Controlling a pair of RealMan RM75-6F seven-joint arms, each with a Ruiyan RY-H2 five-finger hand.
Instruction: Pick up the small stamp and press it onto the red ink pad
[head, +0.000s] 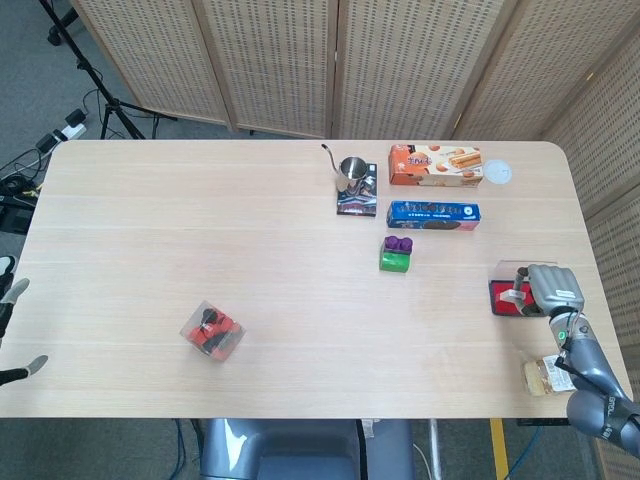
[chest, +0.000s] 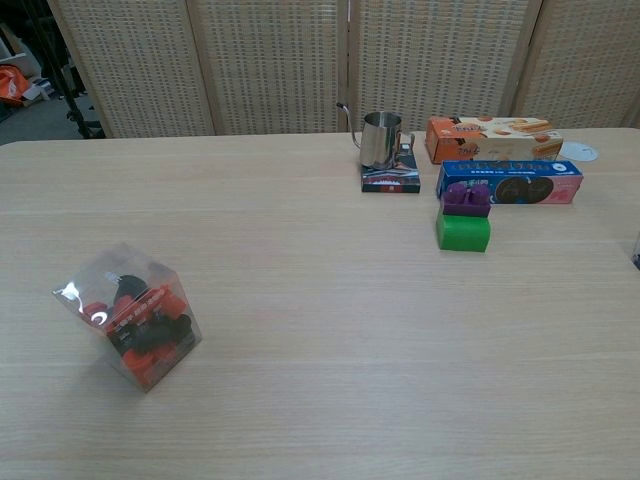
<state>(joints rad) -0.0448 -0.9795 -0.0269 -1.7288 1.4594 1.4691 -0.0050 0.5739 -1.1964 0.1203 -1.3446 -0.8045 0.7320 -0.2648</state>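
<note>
The red ink pad (head: 501, 301) lies open near the table's right edge, its clear lid (head: 512, 268) standing behind it. My right hand (head: 548, 288) sits over the pad's right part and holds the small stamp (head: 515, 293), which points down onto the red surface. Whether the stamp's face touches the ink is hidden by the hand. My left hand (head: 12, 330) shows only as grey fingertips at the far left edge, spread apart and holding nothing. In the chest view the pad and stamp are out of frame.
A clear box of red and black pieces (head: 212, 331) sits front left. A green block with a purple top (head: 395, 255), blue box (head: 433, 213), orange box (head: 435, 164), metal cup (head: 351, 172) and white disc (head: 498, 172) stand at the back right. A snack packet (head: 537, 377) lies by the front right corner.
</note>
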